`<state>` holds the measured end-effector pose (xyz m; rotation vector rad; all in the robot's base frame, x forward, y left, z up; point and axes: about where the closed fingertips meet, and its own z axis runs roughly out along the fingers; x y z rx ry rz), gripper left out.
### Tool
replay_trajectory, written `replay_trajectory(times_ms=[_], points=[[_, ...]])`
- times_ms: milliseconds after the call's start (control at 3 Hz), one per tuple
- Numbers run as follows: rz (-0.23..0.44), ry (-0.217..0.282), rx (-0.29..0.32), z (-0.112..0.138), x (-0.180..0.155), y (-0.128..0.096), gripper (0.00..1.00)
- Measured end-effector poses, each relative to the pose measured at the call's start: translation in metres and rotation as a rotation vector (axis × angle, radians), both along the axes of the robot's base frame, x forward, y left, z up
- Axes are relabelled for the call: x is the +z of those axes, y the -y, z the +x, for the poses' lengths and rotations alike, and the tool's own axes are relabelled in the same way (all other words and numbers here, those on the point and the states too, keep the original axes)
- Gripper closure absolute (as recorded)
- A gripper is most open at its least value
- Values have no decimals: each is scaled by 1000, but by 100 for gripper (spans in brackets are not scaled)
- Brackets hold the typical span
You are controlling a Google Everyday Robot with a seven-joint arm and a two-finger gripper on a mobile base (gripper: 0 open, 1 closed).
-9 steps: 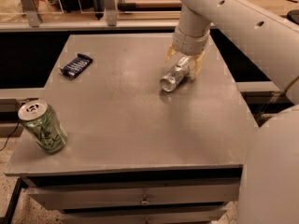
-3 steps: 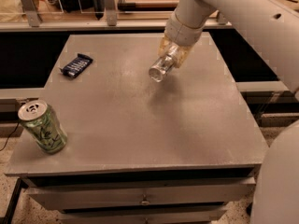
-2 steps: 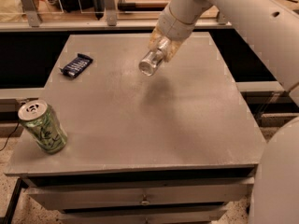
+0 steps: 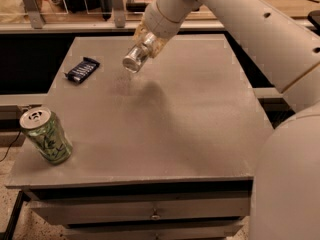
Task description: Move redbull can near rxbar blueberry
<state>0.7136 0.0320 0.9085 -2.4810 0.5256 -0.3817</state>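
Note:
The redbull can (image 4: 135, 58) is a slim silver can, held tilted in the air above the back middle of the grey table (image 4: 165, 124). My gripper (image 4: 149, 40) is shut on the redbull can, with the can's end pointing down and left. The rxbar blueberry (image 4: 82, 69) is a flat dark blue bar lying on the table's back left, to the left of the can and apart from it.
A wider green-patterned can (image 4: 46, 135) stands upright at the table's front left corner. My white arm (image 4: 240, 24) reaches in from the right. Rails and posts (image 4: 118, 6) run behind the table's back edge. Drawers (image 4: 150, 211) sit below the front edge.
My gripper has lifted the redbull can off the table at the back right and carried it leftward toward the rxbar blueberry. The bar and the green can have not moved.

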Motion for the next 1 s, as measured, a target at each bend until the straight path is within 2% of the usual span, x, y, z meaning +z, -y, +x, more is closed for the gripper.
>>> replay_trajectory(times_ms=[333,667,1000], points=[[5,22,4,11,0,-28,100],[11,24,23,17,-2,-56,100],[4,17,72,9,-4,-88,100]])
